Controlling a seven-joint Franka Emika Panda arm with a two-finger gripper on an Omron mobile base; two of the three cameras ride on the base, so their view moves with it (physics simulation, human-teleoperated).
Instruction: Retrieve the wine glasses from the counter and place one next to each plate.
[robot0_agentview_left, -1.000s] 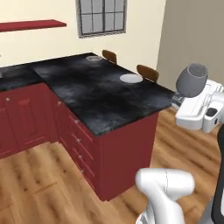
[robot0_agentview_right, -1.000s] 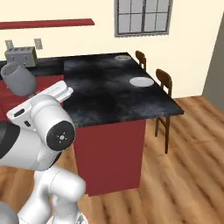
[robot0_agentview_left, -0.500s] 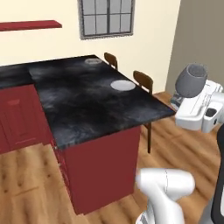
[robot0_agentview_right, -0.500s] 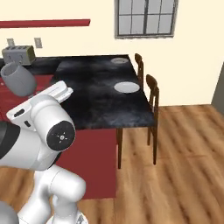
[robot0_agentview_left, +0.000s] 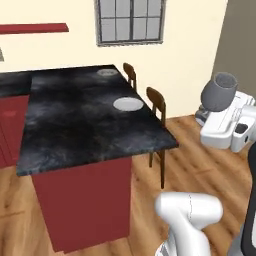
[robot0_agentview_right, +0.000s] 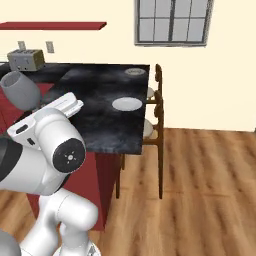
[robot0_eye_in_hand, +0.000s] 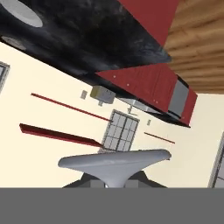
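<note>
A grey wine glass rides upside-down-looking in the tool, whose dark fingers clench its stem beneath the round foot in the hand view. The glass is carried off the desk's near end, at about 3 o'clock of the black stone top in the left base view. On the desk, a white plate lies near the chair-side edge, with a greyish plate beyond it at 12 o'clock. Two wooden chairs stand beside that edge. A toaster sits at the far wall.

arm folded high nr base | claw clamped on wine glass | glass tilted
</note>
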